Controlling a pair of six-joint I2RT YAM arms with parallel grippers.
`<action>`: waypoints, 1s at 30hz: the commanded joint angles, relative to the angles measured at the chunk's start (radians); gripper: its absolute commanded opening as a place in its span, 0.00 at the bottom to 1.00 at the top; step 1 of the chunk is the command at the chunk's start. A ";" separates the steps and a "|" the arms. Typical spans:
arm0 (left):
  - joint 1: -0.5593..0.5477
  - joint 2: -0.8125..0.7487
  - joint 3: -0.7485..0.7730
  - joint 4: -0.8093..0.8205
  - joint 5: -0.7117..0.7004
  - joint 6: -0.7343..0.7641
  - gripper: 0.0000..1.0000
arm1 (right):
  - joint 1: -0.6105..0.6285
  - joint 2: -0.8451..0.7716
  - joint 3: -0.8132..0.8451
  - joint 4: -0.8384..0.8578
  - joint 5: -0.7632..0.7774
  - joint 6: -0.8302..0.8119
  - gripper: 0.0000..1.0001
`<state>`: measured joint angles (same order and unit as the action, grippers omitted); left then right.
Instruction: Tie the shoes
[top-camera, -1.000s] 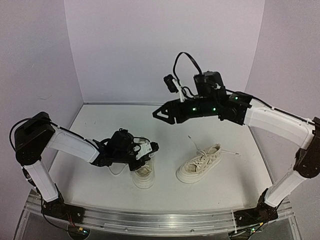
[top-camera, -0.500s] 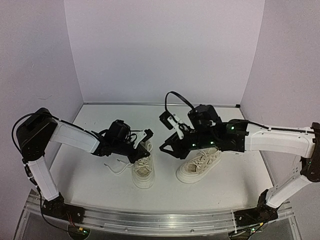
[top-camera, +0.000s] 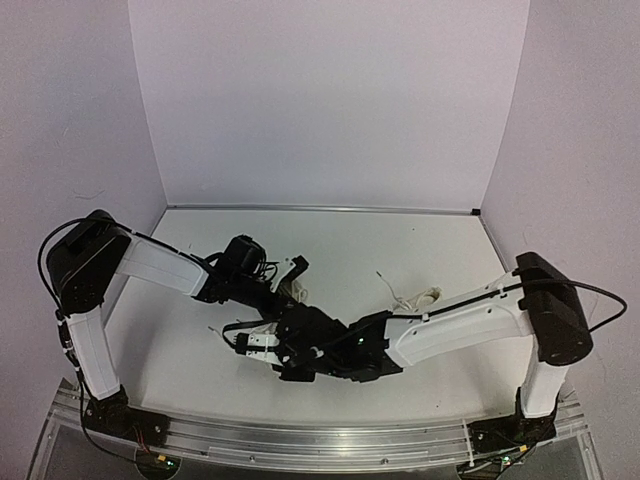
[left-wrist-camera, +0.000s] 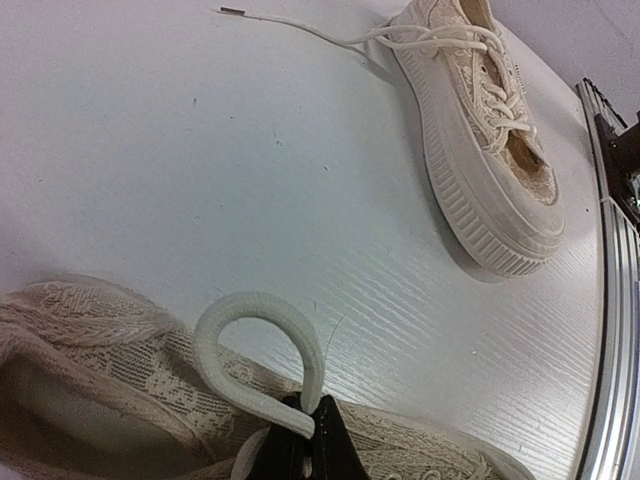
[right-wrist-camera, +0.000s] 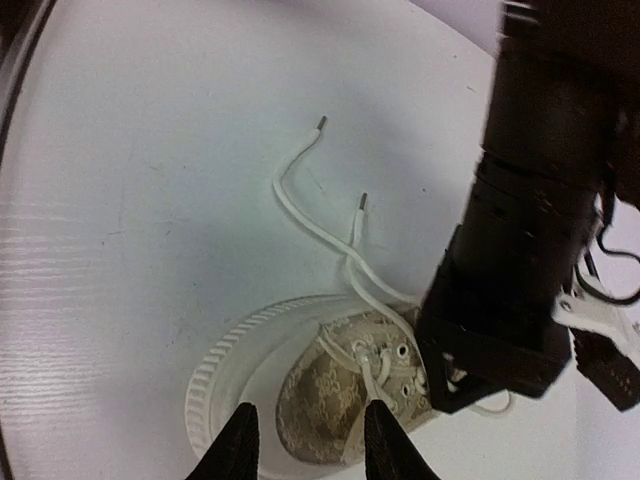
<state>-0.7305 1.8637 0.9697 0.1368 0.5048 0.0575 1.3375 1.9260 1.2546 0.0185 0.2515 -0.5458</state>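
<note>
My left gripper (left-wrist-camera: 306, 445) is shut on a white lace loop (left-wrist-camera: 250, 345) of the near shoe (left-wrist-camera: 90, 360), whose lace-patterned fabric fills the lower left of the left wrist view. The other shoe (left-wrist-camera: 485, 120) lies on its sole further off, one lace (left-wrist-camera: 300, 25) trailing across the table. In the right wrist view my right gripper (right-wrist-camera: 312, 440) hangs open over the toe of the held shoe (right-wrist-camera: 325, 395), a fingertip on either side. Its two lace ends lie loose on the table. From above, my right arm (top-camera: 330, 350) covers that shoe.
The left arm's black wrist (right-wrist-camera: 530, 250) stands close beside the right gripper, at the shoe's far end. The metal rail (left-wrist-camera: 610, 300) runs along the table's near edge. Only a corner of the second shoe (top-camera: 429, 296) shows behind the right arm from above.
My right arm has swung down and left, from high above the second shoe to low over the held shoe, its jaws narrowing. The left gripper keeps its hold and has drawn back a little.
</note>
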 joint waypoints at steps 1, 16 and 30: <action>-0.001 0.037 0.052 -0.051 0.055 -0.006 0.00 | 0.010 0.096 0.122 0.122 0.092 -0.191 0.33; 0.002 0.075 0.074 -0.099 0.088 0.020 0.00 | 0.000 0.337 0.313 0.124 0.047 -0.374 0.29; 0.014 0.092 0.072 -0.117 0.126 0.037 0.00 | -0.057 0.412 0.343 0.125 -0.037 -0.483 0.33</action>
<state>-0.7065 1.9089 1.0272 0.0780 0.5963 0.0745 1.2968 2.2884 1.5634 0.1347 0.2207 -0.9609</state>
